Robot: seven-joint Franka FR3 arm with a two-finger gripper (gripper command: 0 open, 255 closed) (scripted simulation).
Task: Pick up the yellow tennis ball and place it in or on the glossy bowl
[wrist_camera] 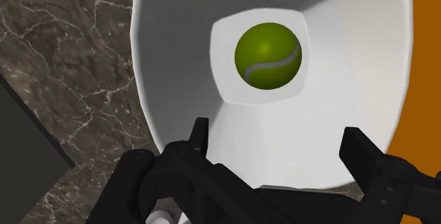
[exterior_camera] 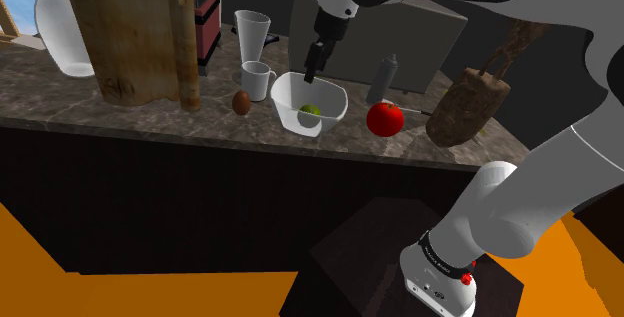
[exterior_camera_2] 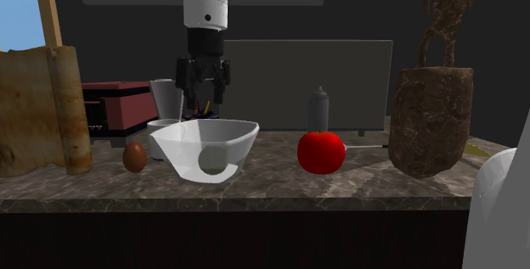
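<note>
Stand: the dark box [exterior_camera: 345, 260] is seen nearest in the shoulder view, and the arm is carried from it up and over the work area so that the hand can be brought down from above.
Tabletop: a dark marbled surface [exterior_camera: 120, 115] on which the things are set out in a loose row.
Bowl: a glossy white bowl [exterior_camera: 290, 115] is stood upright toward the front edge, its wide mouth left open to the hand above.
Tennis ball: the yellow-green ball [wrist_camera: 268, 55] is found lying on the bowl's flat bottom, clear of the fingers and hemmed in by the sloping walls.
Gripper: the gripper [wrist_camera: 277, 134] is spread, with nothing pinched. It is hung over the bowl's mouth and pointed downward, a pose judged to suit a drop into the middle.
Task state: the placing is judged done, and only a straight lift away seems called for. A sideways move could knock the rim.
Egg and tomato: a brown egg [exterior_camera: 242, 102] is set near the bowl on the shoulder view's left and a red tomato [exterior_camera: 385, 119] on its right. Neither is touched.
Farther back: a white mug [exterior_camera: 257, 80] and a clear jug [exterior_camera: 252, 35] are placed behind the bowl, and a grey bottle [exterior_camera: 386, 75] beyond the tomato.
Farthest: a worn parchment scroll [exterior_camera: 135, 40] is stood upright at the shoulder view's far left.
</note>
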